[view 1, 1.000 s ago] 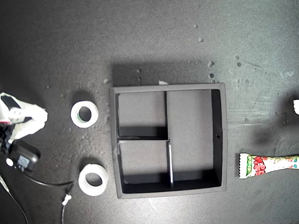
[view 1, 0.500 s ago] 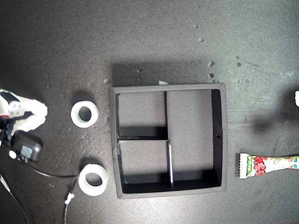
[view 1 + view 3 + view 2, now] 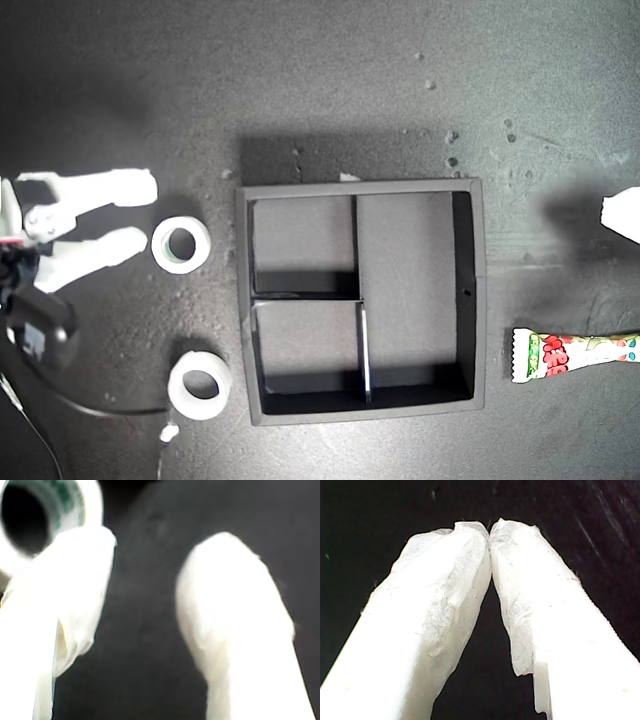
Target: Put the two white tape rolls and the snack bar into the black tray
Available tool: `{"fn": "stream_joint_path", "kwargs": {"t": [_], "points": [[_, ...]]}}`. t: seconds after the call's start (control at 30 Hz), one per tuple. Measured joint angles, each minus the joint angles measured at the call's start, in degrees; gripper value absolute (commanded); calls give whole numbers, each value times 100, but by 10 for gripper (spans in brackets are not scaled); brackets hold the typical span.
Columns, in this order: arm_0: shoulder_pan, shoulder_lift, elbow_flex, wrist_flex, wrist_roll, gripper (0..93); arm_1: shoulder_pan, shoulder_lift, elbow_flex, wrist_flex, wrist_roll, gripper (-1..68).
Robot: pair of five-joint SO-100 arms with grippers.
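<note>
The upper tape roll [image 3: 181, 245] lay left of the empty black tray [image 3: 476, 290] in the exterior view. My second gripper [image 3: 140, 214] stood spread beside it; closing around it remained. My first gripper [image 3: 490, 530] was closed, empty.

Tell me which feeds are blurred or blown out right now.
Exterior view: sharp, evenly lit, tray casting a soft shadow. First wrist view: my first gripper overexposed, background near black. Second wrist view: soft throughout, my second gripper and the tape roll blurred.
</note>
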Motion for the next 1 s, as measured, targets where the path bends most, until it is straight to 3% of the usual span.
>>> {"fn": "stream_joint_path", "kwargs": {"t": [0.07, 0.23, 0.33, 0.43, 0.67, 1.0], "points": [[0, 0, 0, -448, 167, 0, -105, 0, 0, -211, -141, -5], [44, 0, 0, -1512, 1397, 49, -536, 0, 0, -413, 123, -4], [-26, 9, 0, -1670, 1503, 59, -545, 0, 0, -369, 536, -3], [62, 9, -149, -1143, 1503, 90, -492, 0, 0, -193, 800, -3], [879, -378, -1450, 562, 1503, 100, -448, 0, 0, 18, 905, -3], [1749, -4588, -3647, 712, 1670, 132, -422, 0, 0, 255, 1090, -3]]}}
